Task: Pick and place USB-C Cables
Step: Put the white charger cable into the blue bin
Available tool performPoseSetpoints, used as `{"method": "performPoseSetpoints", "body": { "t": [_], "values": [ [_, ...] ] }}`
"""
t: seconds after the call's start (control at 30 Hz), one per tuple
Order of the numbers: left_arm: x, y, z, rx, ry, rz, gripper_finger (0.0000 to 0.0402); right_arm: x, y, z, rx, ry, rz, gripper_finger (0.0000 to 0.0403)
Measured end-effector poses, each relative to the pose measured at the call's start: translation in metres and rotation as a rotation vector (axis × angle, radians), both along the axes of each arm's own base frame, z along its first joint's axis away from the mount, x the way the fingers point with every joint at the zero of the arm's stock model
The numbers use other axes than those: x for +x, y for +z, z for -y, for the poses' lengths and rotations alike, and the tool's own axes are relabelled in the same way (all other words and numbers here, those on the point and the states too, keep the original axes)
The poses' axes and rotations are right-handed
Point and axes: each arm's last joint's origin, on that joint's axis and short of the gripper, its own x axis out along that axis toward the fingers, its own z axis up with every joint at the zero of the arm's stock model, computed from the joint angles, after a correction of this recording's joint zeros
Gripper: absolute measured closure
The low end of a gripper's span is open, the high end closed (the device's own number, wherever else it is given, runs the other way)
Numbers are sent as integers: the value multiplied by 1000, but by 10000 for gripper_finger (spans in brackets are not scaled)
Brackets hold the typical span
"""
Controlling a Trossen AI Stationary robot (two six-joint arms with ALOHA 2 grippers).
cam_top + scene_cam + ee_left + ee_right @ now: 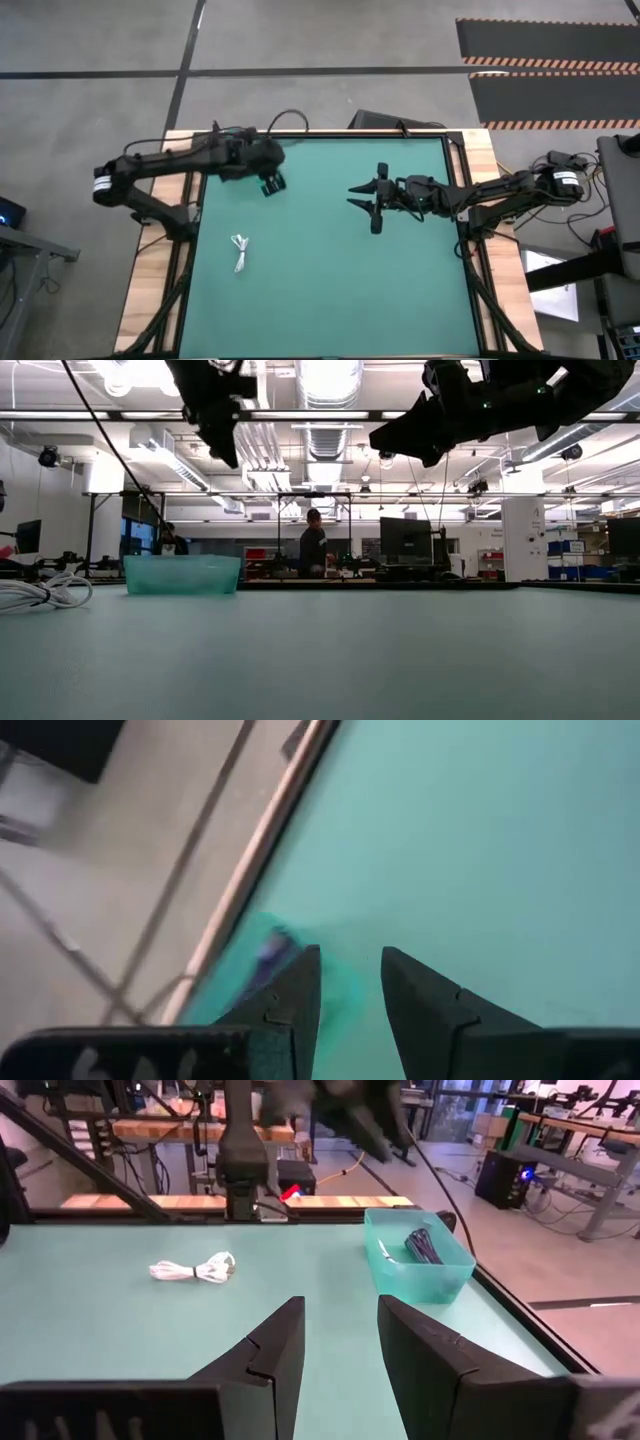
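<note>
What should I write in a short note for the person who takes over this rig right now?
Left gripper: above the teal tray at the mat's far left, fingers slightly apart, holding nothing.
Right gripper: raised over the middle-right of the mat, open, empty.
Cables: a dark cable lies inside the tray; how many are in there cannot be told. One white cable lies on the green mat, near-left, apart from the tray.
Done: at least one dark cable is placed.
Left: pick up the white cable and put it in the tray. No other cables are visible on the mat.

Dark cables (421, 1245) in tray (440, 1280); white cable (192, 1269) apart.
</note>
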Motion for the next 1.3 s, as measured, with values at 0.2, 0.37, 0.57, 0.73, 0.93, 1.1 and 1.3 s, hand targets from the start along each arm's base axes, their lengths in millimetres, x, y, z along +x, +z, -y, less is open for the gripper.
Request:
{"method": "performPoseSetpoints", "body": {
  "t": [0.2,0.37,0.57,0.73,0.93,1.1,1.3],
  "values": [
    [-2,-15,49,-108,-9,88,310,4,-8,0,-19,3,-34,284],
    [-3,-31,84,-272,12,135,310,6,-11,0,-30,5,-38,284],
    [-7,-47,120,-500,58,126,310,7,-10,0,-48,8,-21,284],
    [-16,-64,140,-660,135,73,310,8,-10,1,-66,10,-8,284],
    [-32,-94,148,-705,317,21,313,9,-11,1,-73,11,-8,284],
    [-45,-122,144,-725,482,-44,326,9,-10,1,-82,12,-5,284],
    [-56,-138,141,-724,607,-71,346,9,-10,1,-84,12,-4,284]
  ]
}}
